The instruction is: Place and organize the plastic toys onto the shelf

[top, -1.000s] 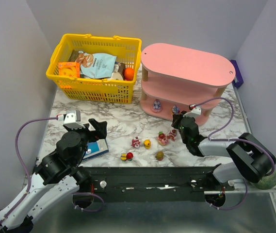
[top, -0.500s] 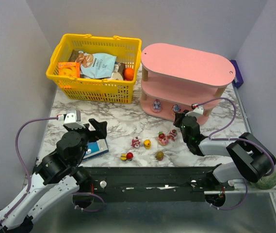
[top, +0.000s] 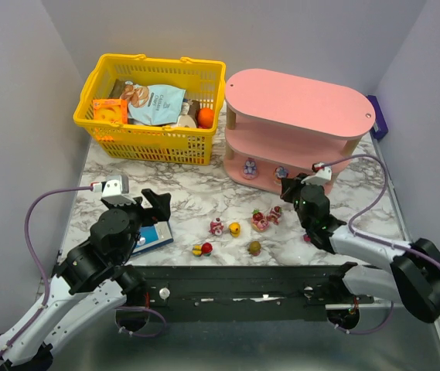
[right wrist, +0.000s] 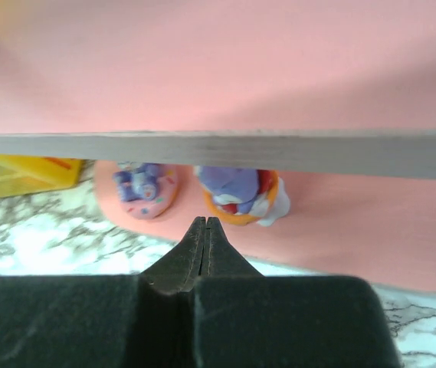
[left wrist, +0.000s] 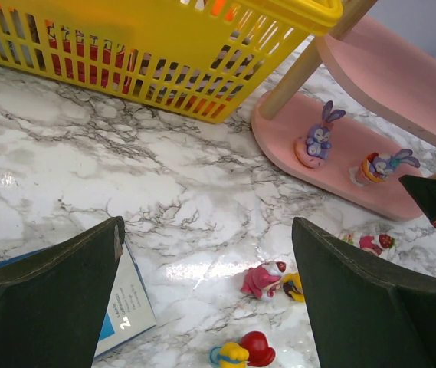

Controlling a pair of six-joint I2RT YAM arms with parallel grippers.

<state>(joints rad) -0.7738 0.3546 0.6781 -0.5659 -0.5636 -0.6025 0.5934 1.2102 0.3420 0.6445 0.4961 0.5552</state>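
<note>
Holding the right gripper (top: pixel 287 188) clenched on nothing, nose to the shelf (top: pixel 305 100). Finding the nearest loose toys (top: pixel 264 219) just in front of it, leftward, with the left gripper (top: pixel 154 202) gaping farther off.

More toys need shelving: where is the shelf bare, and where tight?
The shelf is bare on top and on the visible part of its middle tier. The bottom tier's left end is crowded: the purple bunny figurine and a second figurine stand there, the shut right gripper close in front.
</note>
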